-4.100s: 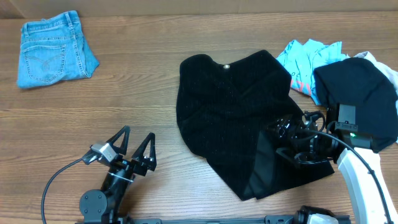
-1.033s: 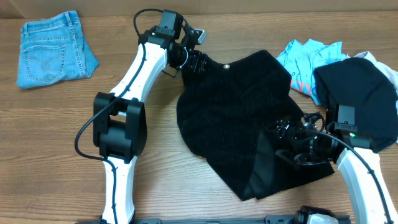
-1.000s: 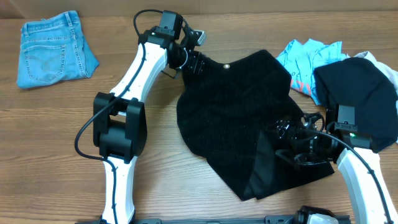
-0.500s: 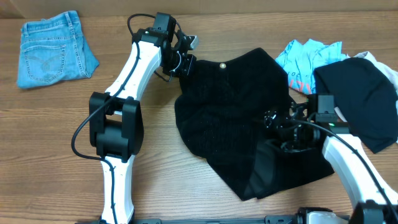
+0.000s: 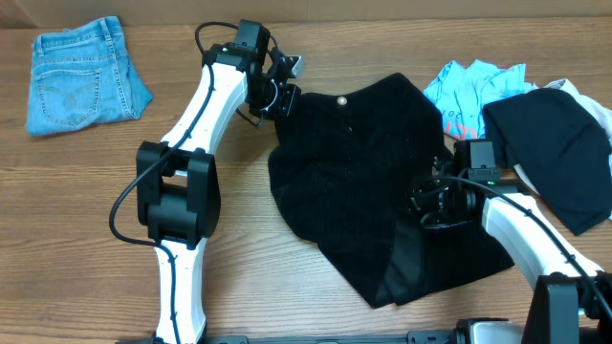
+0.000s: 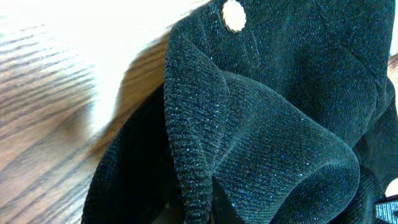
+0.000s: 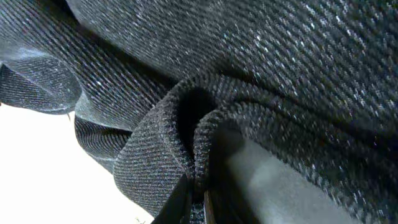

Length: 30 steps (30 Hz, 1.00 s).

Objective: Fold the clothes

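- Spread across the middle of the surface (image 5: 86,220): black pair of trousers or shorts.
- Pinched tight on its upper-left hem: left jaws.
- Clamped on a fold at its right side: right jaws.
- Far left corner: denim shorts (image 5: 81,75); right edge: blue tee (image 5: 467,91), touching a smooth black garment (image 5: 550,143).

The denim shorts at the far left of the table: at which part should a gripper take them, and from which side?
Grip the denim shorts at the waistband, which seems to run along their far edge: the stiffest part. They lie flat and uncovered, so come down from above, near a corner. The left gripper is nearer, but is shut on the black trousers or shorts.
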Tool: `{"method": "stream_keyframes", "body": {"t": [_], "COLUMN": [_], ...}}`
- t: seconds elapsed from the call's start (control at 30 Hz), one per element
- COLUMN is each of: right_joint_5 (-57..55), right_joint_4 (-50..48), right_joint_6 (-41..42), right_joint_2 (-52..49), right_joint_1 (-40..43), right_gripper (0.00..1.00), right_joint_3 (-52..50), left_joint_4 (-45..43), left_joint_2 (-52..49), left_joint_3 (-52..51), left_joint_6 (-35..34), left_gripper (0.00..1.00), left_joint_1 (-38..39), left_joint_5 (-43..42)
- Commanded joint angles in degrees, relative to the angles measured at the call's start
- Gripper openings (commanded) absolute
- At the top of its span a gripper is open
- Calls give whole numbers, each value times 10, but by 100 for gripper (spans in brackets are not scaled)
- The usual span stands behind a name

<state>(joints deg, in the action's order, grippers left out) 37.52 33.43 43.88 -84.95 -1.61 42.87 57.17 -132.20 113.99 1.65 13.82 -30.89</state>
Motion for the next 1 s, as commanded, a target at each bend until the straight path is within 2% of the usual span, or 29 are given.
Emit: {"method": "stream_keyframes", "body": {"t": [0.0, 0.17, 0.3, 0.4, 0.5, 0.63, 0.77, 0.9, 0.97], "right_joint_5": [0, -1, -56, -92, -151, -171, -172, -176, -184], "right_joint_4": [35, 119, 198, 250, 318, 368, 388, 392, 394], "right_joint_6": [-6, -19, -30, -52, -77, -88, -94, -95, -96], "right_joint_2": [42, 169, 267, 302, 309, 309, 309, 309, 309], "right_joint_1": [-3, -3, -3, -3, -3, -3, -3, -3, -3], "right_gripper": [4, 4, 4, 4, 4, 4, 4, 4, 4], "right_joint_3": [43, 111, 178, 239, 332, 427, 454, 461, 473], "left_joint_4": [19, 68, 85, 97, 115, 143, 186, 229, 250], "left_joint_2": [20, 128, 237, 293, 354, 424, 467, 511, 537], "left_joint_3": [23, 64, 64, 64, 64, 64, 64, 64, 64], "left_joint_6": [-6, -18, -50, -56, -77, -109, -122, -148, -168], "left_gripper": [4, 4, 4, 4, 4, 7, 6, 4, 10], "left_joint_1": [-11, -38, -62, -64, -64, -63, -63, -63, -63], "left_joint_5": [-7, -5, 36, 51, 85, 130, 139, 190, 231]}}
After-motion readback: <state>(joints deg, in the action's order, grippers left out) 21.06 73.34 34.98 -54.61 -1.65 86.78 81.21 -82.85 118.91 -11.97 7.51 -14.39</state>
